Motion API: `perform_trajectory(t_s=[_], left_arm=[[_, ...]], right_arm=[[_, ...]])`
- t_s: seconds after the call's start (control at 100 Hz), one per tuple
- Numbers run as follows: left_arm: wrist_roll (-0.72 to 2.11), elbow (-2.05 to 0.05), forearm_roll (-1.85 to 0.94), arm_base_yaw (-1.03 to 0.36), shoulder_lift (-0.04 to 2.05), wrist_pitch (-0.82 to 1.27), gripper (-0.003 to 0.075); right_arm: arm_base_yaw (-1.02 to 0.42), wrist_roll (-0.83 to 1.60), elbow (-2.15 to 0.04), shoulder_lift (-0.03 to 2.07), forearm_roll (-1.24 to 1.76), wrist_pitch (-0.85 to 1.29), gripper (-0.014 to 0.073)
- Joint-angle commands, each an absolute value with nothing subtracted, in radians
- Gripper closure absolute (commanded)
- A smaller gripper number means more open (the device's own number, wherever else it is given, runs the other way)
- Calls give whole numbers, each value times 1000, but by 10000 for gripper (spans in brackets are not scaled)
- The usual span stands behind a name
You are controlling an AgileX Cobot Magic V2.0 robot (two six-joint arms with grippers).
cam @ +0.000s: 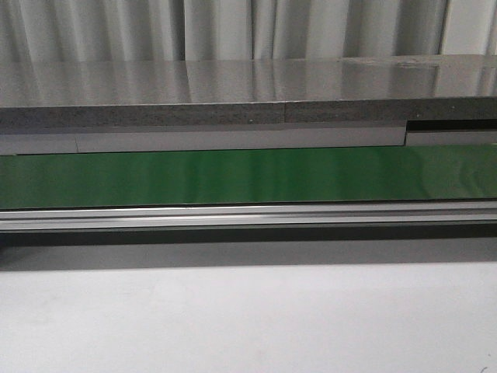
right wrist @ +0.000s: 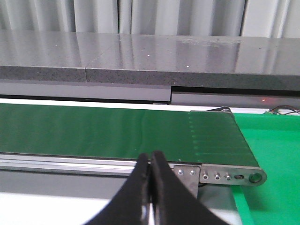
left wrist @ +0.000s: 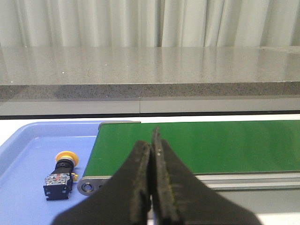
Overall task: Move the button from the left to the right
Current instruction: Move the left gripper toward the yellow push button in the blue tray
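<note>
The button (left wrist: 61, 174), with a round orange-yellow cap and a black boxy body with red and blue marks, lies on its side in a blue tray (left wrist: 28, 154) in the left wrist view, beside the end of the green conveyor belt (left wrist: 197, 145). My left gripper (left wrist: 151, 140) is shut and empty, to the right of the button and apart from it. My right gripper (right wrist: 151, 157) is shut and empty, in front of the belt's other end (right wrist: 117, 129). Neither gripper nor the button shows in the front view.
The green belt (cam: 248, 175) runs across the front view with an aluminium rail (cam: 248, 216) along its near side. A grey stone ledge (cam: 248, 93) and curtains stand behind. A green tray (right wrist: 276, 159) lies past the belt's right end roller (right wrist: 255, 177).
</note>
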State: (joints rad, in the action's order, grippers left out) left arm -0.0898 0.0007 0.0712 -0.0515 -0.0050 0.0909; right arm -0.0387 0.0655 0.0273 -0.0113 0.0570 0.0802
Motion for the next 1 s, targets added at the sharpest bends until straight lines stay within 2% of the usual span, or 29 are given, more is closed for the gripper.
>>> perform_trajectory(t_s=[0.0, 0.54, 0.72, 0.99], left_arm=[[-99, 36, 70, -45, -35, 9, 740], [-99, -18, 42, -45, -32, 24, 740], [-99, -179, 29, -45, 52, 220, 740], [-99, -507, 25, -45, 380, 506, 740]], right_arm=[[-31, 67, 13, -32, 46, -9, 661], [-31, 67, 13, -32, 46, -9, 661], [-31, 67, 13, -32, 46, -9, 661], [-31, 67, 13, -32, 46, -9, 661]])
